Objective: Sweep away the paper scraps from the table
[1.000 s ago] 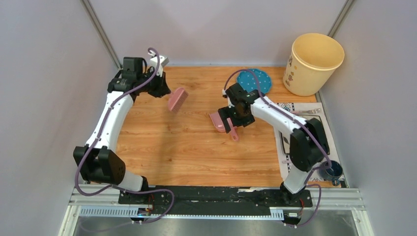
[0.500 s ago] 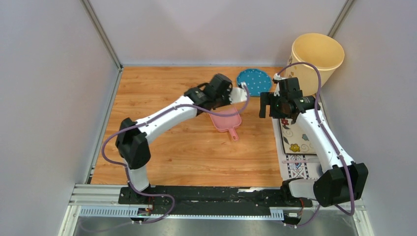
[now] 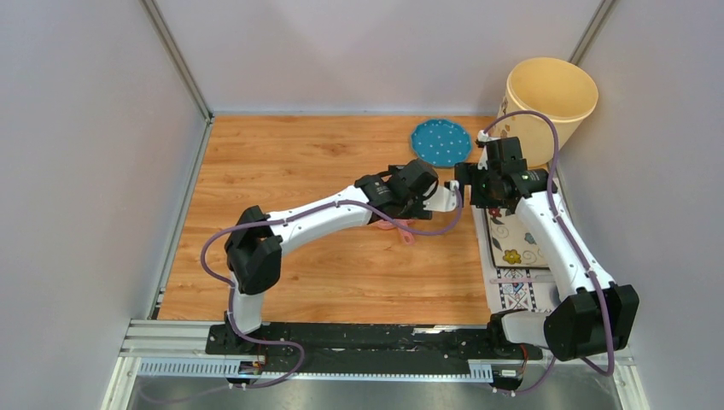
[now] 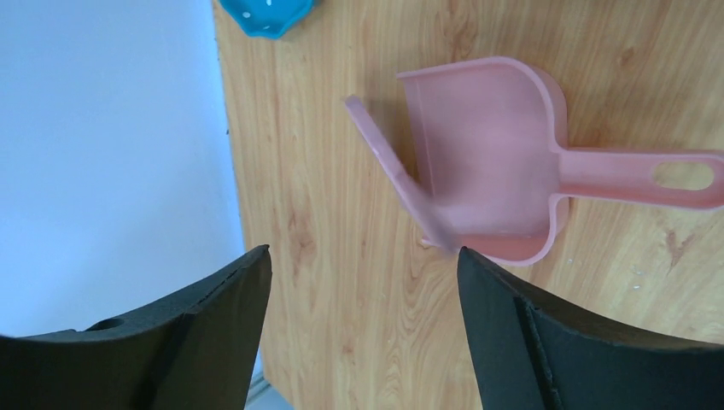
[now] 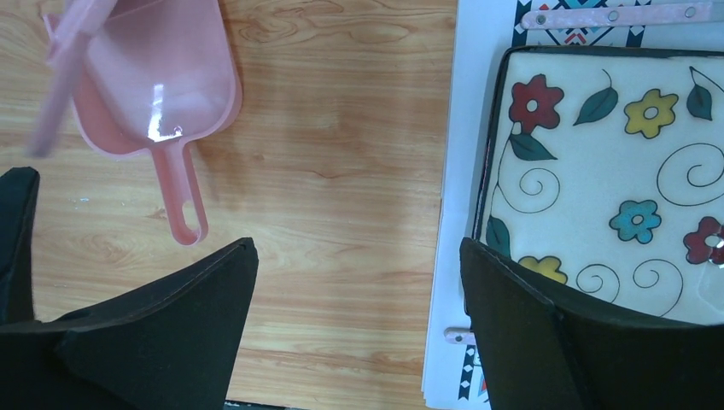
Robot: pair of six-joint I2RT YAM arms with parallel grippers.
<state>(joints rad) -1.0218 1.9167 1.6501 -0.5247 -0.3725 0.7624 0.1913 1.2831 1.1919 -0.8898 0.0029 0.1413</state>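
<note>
**Paper scraps: none in sight**

No scraps show on the orange-brown wood-grain table (image 3: 282, 162) in any view.

- **Left gripper** (image 4: 363, 256): black fingers spread wide and gripping nothing. It hangs directly over the pale pink plastic dustpan (image 4: 487, 162).
- **Brush:** a pale pink blurred bar (image 4: 397, 184), probably the hand brush, lies across the pan's mouth below the fingers and clear of them. Can't tell if it touches the pan.
- **Right gripper** (image 5: 359, 243): also spread and empty. It sits just right of the pan, at the edge of the white patterned placemat (image 5: 448, 171).
- **Pan axis:** handle toward the near edge, mouth away. The left arm is nearer.
- **Pan contents:** looks empty.
- **Black-rimmed floral tray** (image 5: 598, 154): on the placemat, no scraps on the part shown.
- **Blue dotted plate** (image 3: 440, 142): farther back, empty.
- **Tall yellow bucket** (image 3: 529, 128): far right corner, bottom hidden.

Sweeping looks done.
</note>
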